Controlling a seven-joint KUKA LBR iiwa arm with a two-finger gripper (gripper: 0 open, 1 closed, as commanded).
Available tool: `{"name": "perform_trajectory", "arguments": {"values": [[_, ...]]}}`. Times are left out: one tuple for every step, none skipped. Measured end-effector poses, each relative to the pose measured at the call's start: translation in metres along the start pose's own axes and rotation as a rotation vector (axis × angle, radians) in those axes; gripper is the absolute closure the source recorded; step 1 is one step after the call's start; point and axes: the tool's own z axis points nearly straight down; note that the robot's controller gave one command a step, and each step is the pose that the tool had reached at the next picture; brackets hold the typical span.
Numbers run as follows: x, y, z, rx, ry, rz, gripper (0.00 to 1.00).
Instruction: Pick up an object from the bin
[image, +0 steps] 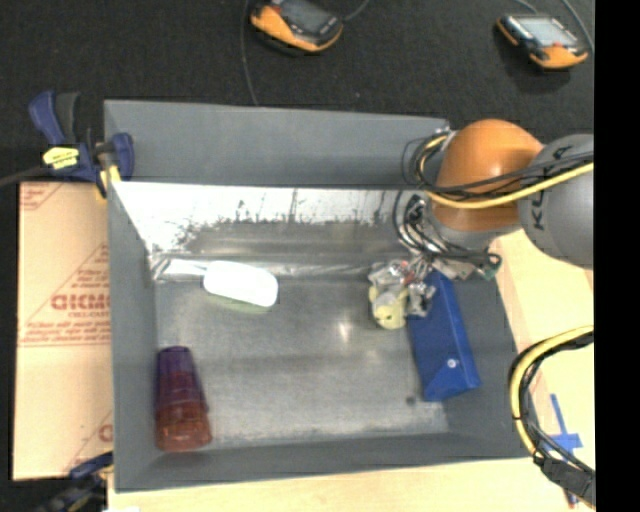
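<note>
My gripper (404, 280) hangs under the orange cover at the bin's right side, near the back wall. A small pale yellow lump (388, 312) lies right beneath it, touching or nearly touching its lower end. Just right of the lump lies a flat blue oblong piece (446, 345), running from the gripper toward the front right corner. Whether the yellow lump is gripped cannot be made out.
A white oval thing (240, 285) lies at the back left of the floor. A dark purple cup (180, 398) lies on its side in the front left corner. The arm and its cables come in over the right rim.
</note>
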Motion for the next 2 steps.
{"name": "perform_trajectory", "arguments": {"values": [[-0.001, -0.002, -0.019, 0.006, -0.005, 0.002, 1.0], [-0.001, -0.001, -0.059, 0.003, -0.003, 0.005, 1.0]]}}
